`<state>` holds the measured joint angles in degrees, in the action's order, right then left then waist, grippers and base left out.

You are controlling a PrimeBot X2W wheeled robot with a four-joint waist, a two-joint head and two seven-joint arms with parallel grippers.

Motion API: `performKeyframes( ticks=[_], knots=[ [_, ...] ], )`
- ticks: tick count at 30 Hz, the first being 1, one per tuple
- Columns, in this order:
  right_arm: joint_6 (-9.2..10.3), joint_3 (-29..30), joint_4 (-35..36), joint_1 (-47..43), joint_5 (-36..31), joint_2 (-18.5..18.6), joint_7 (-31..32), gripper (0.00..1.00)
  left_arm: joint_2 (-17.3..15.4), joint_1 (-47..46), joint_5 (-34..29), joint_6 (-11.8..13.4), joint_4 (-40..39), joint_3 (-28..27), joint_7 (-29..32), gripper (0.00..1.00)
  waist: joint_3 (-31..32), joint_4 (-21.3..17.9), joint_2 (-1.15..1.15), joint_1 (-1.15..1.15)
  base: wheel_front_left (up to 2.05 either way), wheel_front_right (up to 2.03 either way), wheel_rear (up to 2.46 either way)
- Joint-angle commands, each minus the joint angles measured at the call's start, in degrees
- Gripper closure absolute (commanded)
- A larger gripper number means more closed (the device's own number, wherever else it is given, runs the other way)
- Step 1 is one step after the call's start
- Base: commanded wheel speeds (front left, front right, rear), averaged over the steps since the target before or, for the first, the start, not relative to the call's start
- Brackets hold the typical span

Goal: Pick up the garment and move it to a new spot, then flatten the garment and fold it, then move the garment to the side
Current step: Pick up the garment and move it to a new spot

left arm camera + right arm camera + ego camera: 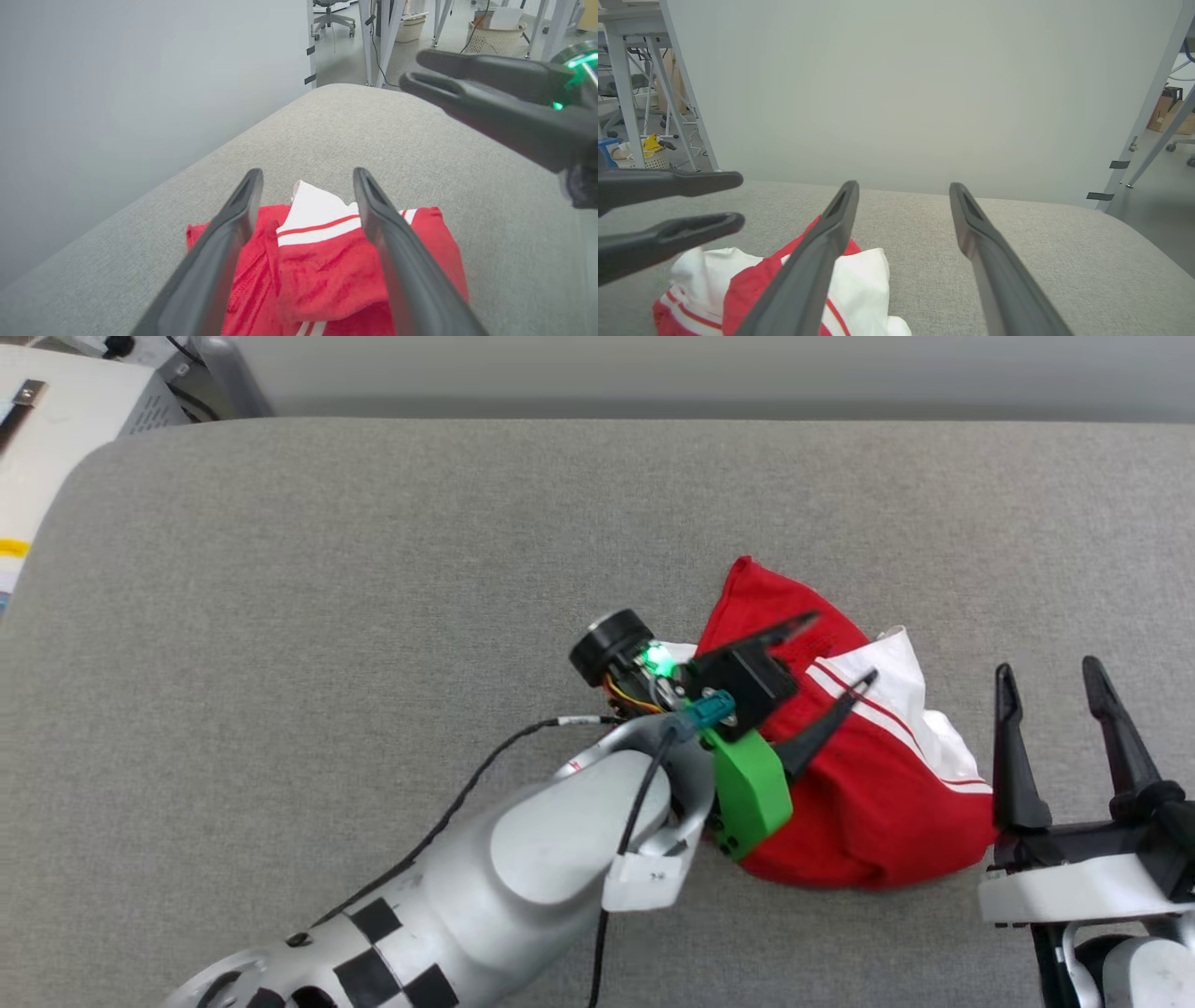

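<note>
Left gripper (840, 651) is seen with jaws spread wide and nothing gripped. The garment (868, 803) is bunched in a red-and-white heap directly beneath and between those jaws, with the white striped sleeve placed near the fingertips (254, 186). Contact with the cloth is not being made. Right gripper (1047, 667) is shown with jaws fully apart and empty; the heap is found just to the left of these jaws. The heap is carried on the grey fabric counter (373, 569).
</note>
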<state>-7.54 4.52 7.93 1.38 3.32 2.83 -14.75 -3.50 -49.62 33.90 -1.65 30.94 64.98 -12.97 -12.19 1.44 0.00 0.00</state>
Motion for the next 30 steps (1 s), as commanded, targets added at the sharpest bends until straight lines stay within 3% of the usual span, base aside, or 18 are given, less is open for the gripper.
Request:
performKeyframes(
  ticks=[1,7,15,22,30],
  knots=[
    [0.05,-0.4,-0.4,-1.1,0.4,0.1,-0.3,0.0,-1.2,-0.1,-0.7,1.8,0.2,-1.5,-1.0,0.0,2.7,1.9,0.0,0.0,0.0,0.0,0.0],
    [0.05,-1.7,-1.0,-2.7,0.5,0.1,-0.3,0.0,-8.0,5.2,-4.9,10.4,-6.2,-12.3,-2.0,0.0,4.4,3.2,0.0,0.0,0.0,0.0,0.0],
    [0.05,-2.1,-1.8,-3.7,0.5,0.1,-0.3,0.0,-14.5,19.5,-10.4,15.5,-16.7,-28.4,-2.0,0.0,6.1,4.0,0.0,0.0,0.0,0.0,0.0],
    [0.05,-2.2,-2.9,-4.6,1.0,0.1,-0.3,0.0,-15.2,31.0,-14.5,16.0,-21.7,-38.9,-2.0,0.0,7.5,4.3,0.0,0.0,0.0,0.0,0.0],
    [0.05,-1.8,-4.6,-5.7,2.6,0.1,-0.3,0.0,-12.6,41.1,-18.8,12.3,-23.4,-45.9,-2.0,0.0,8.7,4.1,0.0,0.0,0.0,0.0,0.0]
  ],
)
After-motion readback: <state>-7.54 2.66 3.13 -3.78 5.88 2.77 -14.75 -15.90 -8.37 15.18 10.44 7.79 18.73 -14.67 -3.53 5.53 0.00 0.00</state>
